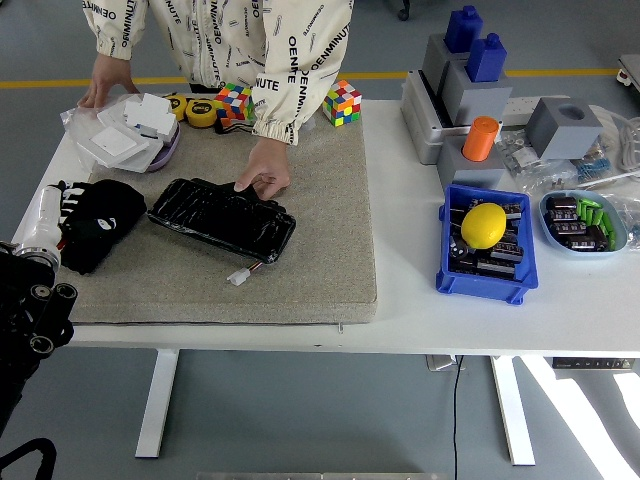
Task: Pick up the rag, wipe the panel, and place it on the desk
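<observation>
A crumpled black rag (108,222) lies at the left end of the grey felt mat (310,250). My left hand (68,205) rests against the rag's left edge, black against black, so its hold is unclear. Its white forearm (45,225) comes in from the left edge. The glossy black panel (222,218) lies on the mat just right of the rag, with a small white connector (238,277) on a wire at its near side. A person's hand (262,176) presses on the panel's far edge. My right arm is out of the picture.
The person's other hand (100,85) rests on plastic bags and white boxes (130,130) at the far left. Two colour cubes (341,102) and tape rolls (202,110) line the mat's far edge. A blue bin with a yellow ball (484,225), grey blocks (470,80) and a parts tray (585,222) stand right.
</observation>
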Controlling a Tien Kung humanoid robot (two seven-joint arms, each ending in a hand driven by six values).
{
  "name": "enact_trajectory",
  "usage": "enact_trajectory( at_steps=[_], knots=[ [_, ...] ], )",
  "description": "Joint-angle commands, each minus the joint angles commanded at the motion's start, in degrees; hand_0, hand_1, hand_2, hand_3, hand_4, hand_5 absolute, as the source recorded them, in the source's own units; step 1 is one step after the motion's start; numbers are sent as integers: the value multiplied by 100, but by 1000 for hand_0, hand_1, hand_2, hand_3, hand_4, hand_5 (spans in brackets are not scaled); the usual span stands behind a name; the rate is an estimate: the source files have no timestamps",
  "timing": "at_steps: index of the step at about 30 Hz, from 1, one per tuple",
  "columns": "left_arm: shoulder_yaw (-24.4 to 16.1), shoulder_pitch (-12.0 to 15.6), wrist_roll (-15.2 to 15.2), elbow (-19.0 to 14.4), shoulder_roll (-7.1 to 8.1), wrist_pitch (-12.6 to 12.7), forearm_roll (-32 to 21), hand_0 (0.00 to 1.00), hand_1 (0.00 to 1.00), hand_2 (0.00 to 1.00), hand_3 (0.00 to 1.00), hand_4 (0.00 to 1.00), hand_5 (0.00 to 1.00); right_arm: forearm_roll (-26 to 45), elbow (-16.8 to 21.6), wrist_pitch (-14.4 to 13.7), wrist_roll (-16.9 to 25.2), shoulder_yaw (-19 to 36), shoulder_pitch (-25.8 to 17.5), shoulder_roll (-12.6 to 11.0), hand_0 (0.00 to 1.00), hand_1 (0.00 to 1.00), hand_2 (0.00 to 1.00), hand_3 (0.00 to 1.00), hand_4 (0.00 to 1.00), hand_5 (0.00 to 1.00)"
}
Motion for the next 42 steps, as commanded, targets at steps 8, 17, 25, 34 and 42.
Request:
enact_trajectory(
  at_steps=[8,17,25,34,42],
  knots=[
    [-1,-56,-324,188,-56,427,-94,394,478,544,577,722,2,11,0,-12,6,-9,8,-2,542,559,490,521,879,357],
    [-29,-47,-453,186,-60,694,-57,326,436,491,573,669,2,10,0,-14,15,-13,15,-7,542,559,490,521,878,358],
    [-125,143,-494,-400,34,771,-168,297,390,421,558,691,2,-18,0,-21,22,21,10,-8,542,557,490,521,876,356],
    [769,224,-413,-1322,176,737,-788,296,389,422,558,700,2,-13,0,-20,30,-37,8,-19,544,558,490,522,876,355],
    [1398,-111,-134,-1090,54,663,-503,293,378,418,557,698,2,77,0,-10,43,-165,32,-61,543,557,490,521,876,355]
  ],
)
